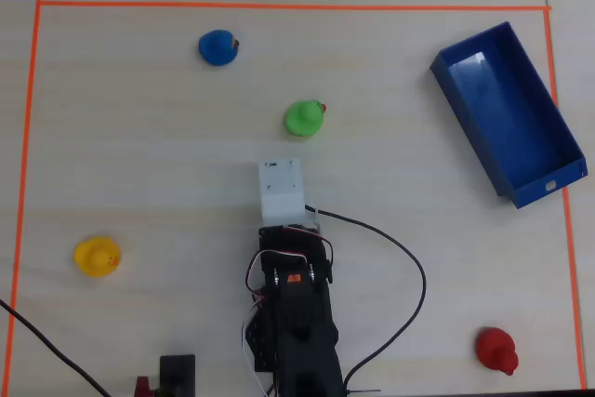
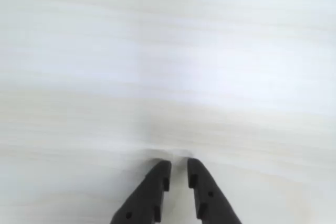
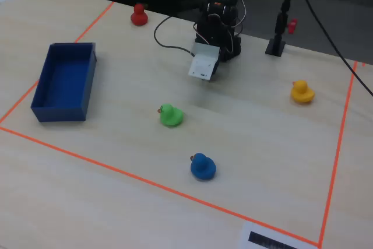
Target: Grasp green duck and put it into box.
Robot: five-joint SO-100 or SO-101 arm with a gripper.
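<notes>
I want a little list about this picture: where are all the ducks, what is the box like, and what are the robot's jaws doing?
green duck: sits on the table, just ahead of the arm, not held
blue duck: upper left in the overhead view
yellow duck: far left in the overhead view
red duck: lower right corner in the overhead view
box: dark blue, nothing inside, at the right edge of the overhead view
gripper: jaws nearly together, holding nothing, only bare table ahead in the wrist view
orange tape: frames the work area
</notes>
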